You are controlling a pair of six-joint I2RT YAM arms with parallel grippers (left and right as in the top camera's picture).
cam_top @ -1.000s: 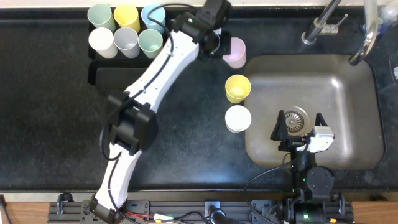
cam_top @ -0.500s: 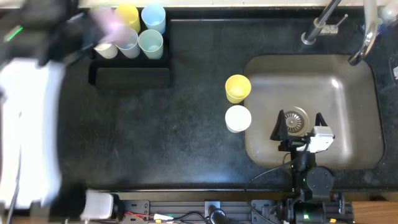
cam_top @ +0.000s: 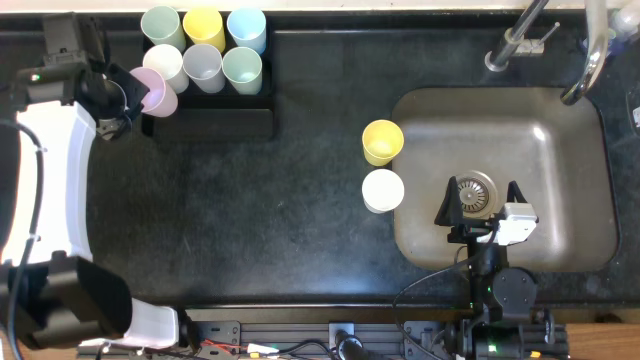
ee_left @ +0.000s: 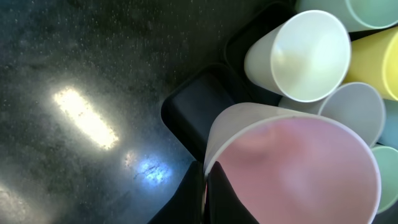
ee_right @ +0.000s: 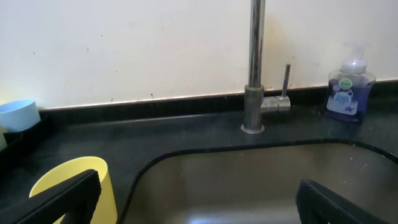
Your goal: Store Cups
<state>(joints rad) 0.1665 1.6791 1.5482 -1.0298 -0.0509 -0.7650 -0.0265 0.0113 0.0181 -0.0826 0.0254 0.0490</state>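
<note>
Pinching a pink cup [cam_top: 154, 92], left jaws hang above dark countertop [cam_top: 280, 220]; right jaws spread over sink [cam_top: 560, 130].

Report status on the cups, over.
Left gripper shut on pink cup, beside rack. Right gripper open over sink. Yellow cup, white cup on counter. No obstruction seen.

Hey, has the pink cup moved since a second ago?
Yes. Held by the left claw, the pink cup went leftward in the top view, from beside the sink's upper-left corner to the left end of the black cup rack.
</note>
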